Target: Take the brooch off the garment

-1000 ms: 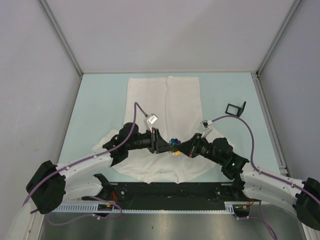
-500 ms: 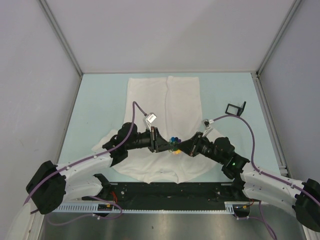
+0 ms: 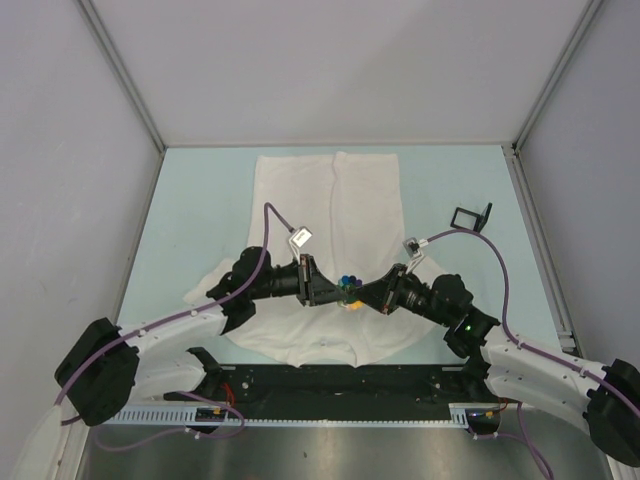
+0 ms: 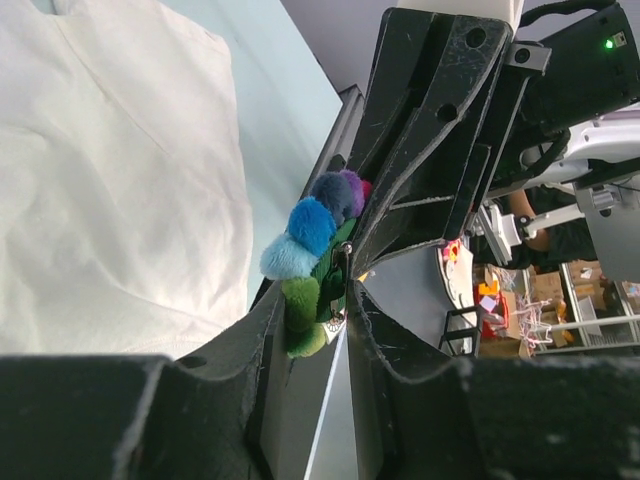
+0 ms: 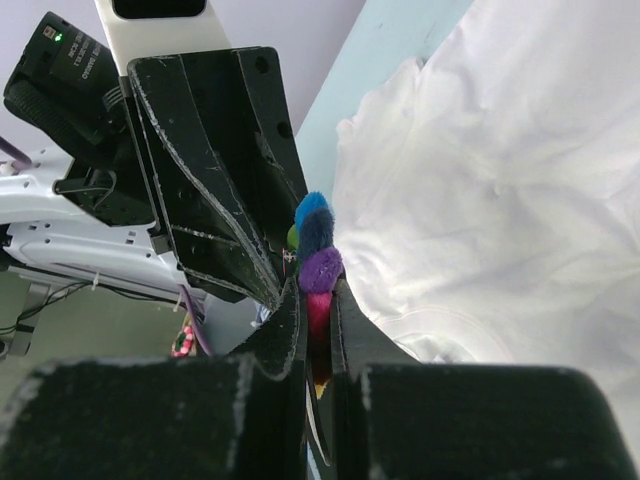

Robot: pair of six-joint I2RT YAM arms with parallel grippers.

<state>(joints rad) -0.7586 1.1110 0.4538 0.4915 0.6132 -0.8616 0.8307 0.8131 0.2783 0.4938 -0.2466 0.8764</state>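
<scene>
removal appears nearly complete: the brooch [image 4: 305,235] is held above the garment [image 3: 330,195] with no cloth visibly attached, right gripper [image 5: 318,330] jaws clamped on its purple-red side, left gripper [image 4: 345,330] jaws pinching its green edge; set-down remains

White arms [image 3: 170,325], black joints [image 3: 245,282], purple cables [image 3: 265,235], scratched black tool fingers [image 5: 215,200], green LED [image 4: 607,43].

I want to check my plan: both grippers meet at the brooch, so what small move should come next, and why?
Probably the left gripper should open slightly. Both grippers seem to pinch the brooch above the garment, no cloth shows caught on it, and the right gripper clamps its purple petal.
</scene>
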